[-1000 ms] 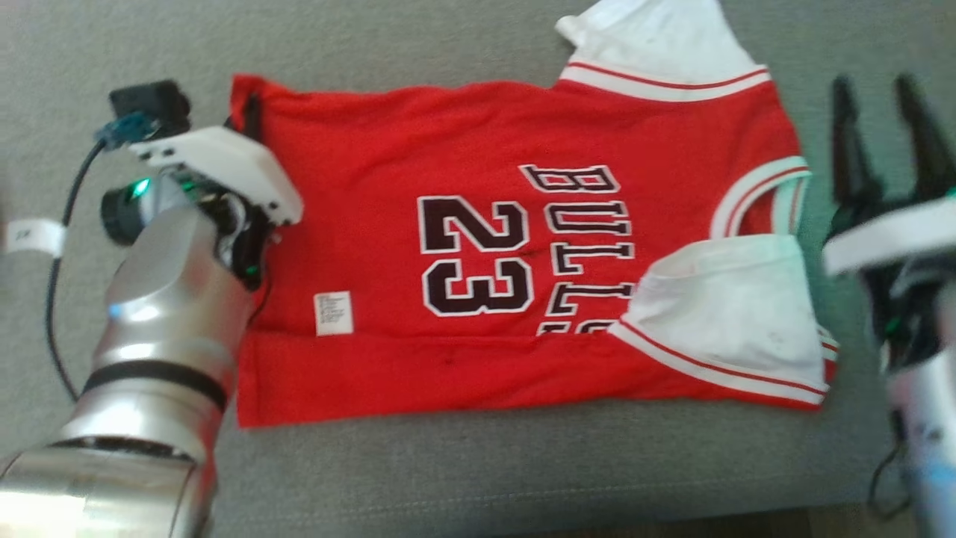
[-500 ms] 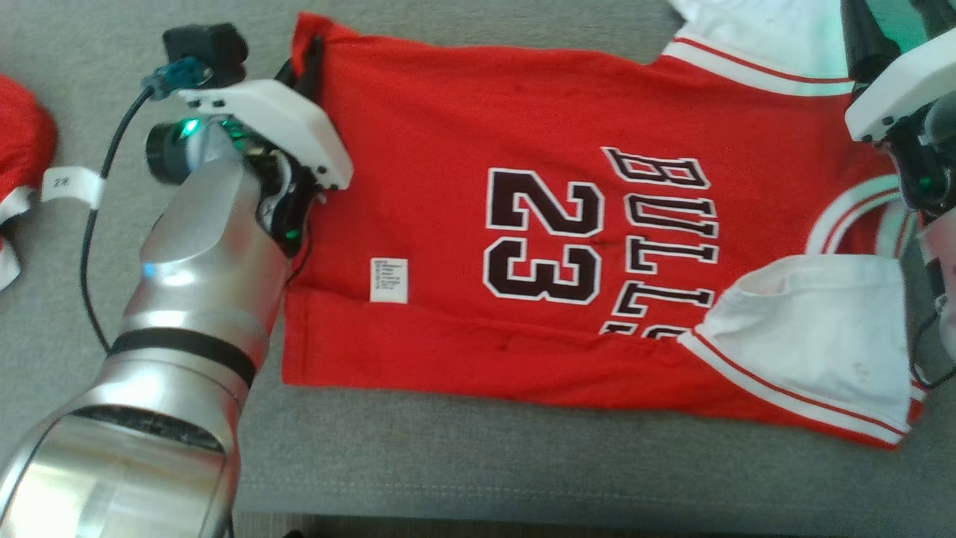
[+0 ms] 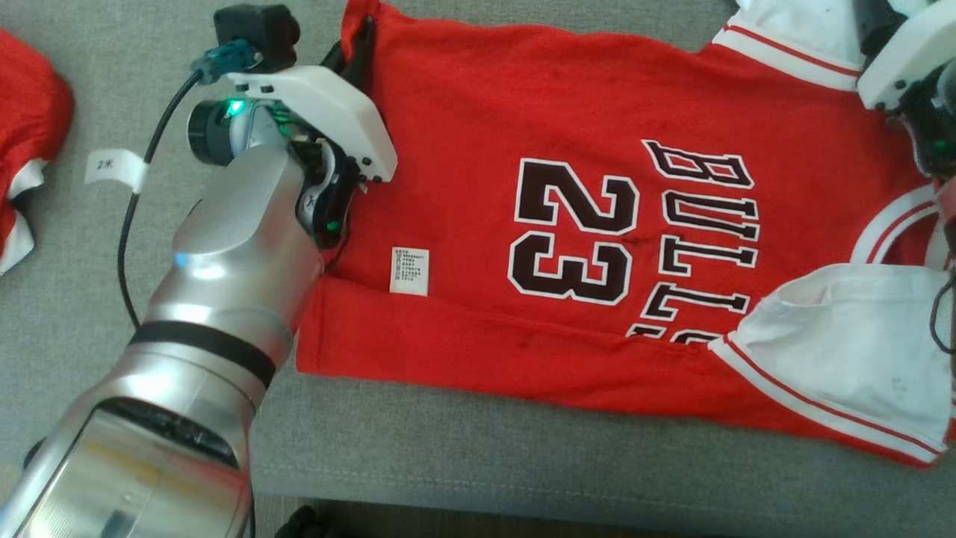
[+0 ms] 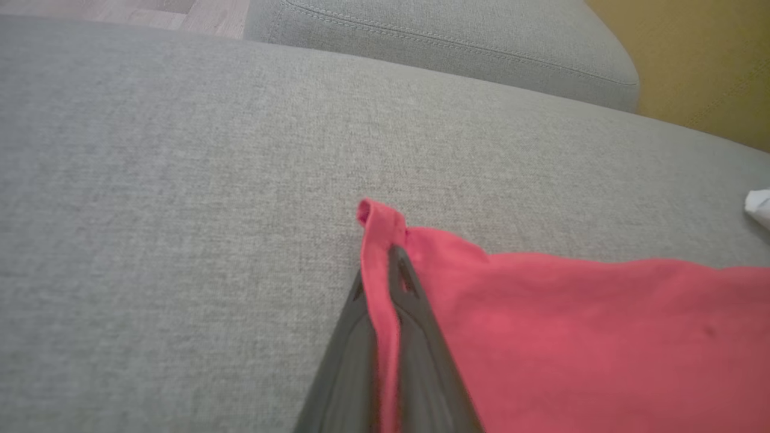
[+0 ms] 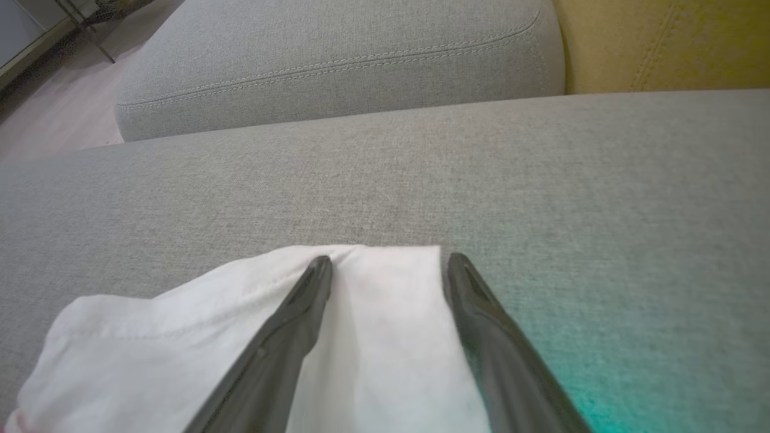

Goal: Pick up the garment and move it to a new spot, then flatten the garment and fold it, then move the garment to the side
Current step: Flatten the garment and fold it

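Observation:
The garment (image 3: 478,134) is a bright red top with white sleeves and dark "23" lettering, lying on the grey sofa cushion (image 3: 523,456) with its near side and near sleeve folded in over the front. My left gripper (image 3: 357,46) is shut on its far left hem corner. In the left wrist view the fingers (image 4: 415,313) pinch a raised fold of the red fabric (image 4: 571,337). My right gripper (image 5: 388,261) stands open over the far white sleeve (image 5: 150,355), a fingertip on each side of the sleeve's end, nothing clamped. Its white wrist mount (image 3: 904,63) shows at the head view's top right.
Another red and white cloth (image 3: 30,112) lies at the far left. A cable with a white tag (image 3: 112,166) hangs from my left arm. The cushion's front edge (image 3: 523,497) is close below. A second grey cushion (image 5: 337,66) and a yellow backrest (image 5: 662,42) lie beyond.
The head camera has shifted, so the whole picture slid. My right gripper went from beside the garment's right edge to over the far white sleeve. The left gripper keeps hold of the same corner.

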